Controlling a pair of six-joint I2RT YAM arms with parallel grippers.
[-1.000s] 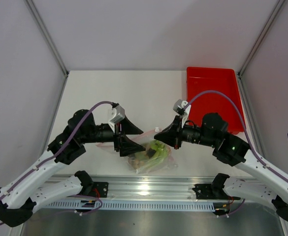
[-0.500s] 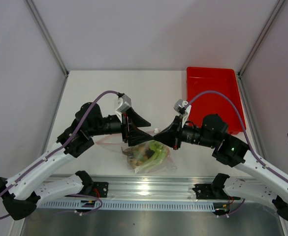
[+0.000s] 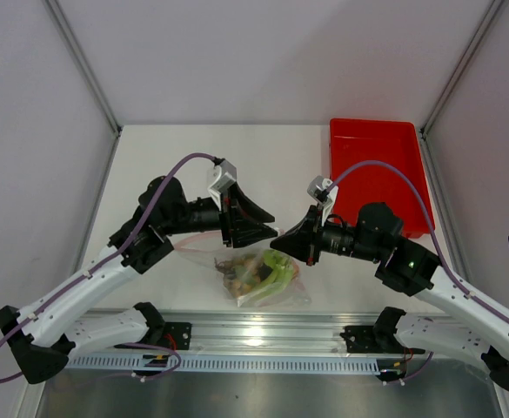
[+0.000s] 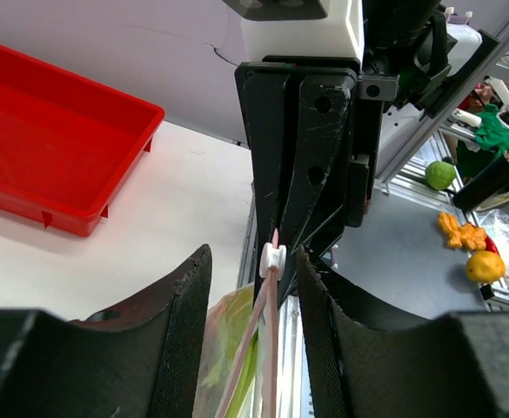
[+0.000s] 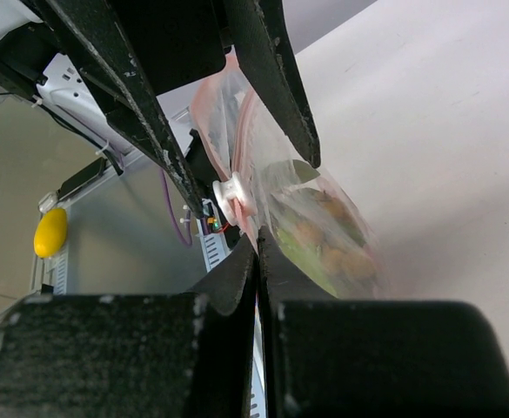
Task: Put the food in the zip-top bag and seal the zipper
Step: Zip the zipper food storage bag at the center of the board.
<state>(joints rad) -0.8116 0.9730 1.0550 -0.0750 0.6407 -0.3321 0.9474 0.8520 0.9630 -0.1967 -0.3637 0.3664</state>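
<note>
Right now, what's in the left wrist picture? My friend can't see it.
The left fingers sit open either side of the pink zipper and white slider, while the right fingers pinch the bag ahead. A red tray lies left.

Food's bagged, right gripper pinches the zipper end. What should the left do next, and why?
Probably close the left gripper on the white slider: it sits between its open fingers, beside the shut right gripper, ready to be drawn along the zipper.

No readable text, label, brand, number or sign in any view.
</note>
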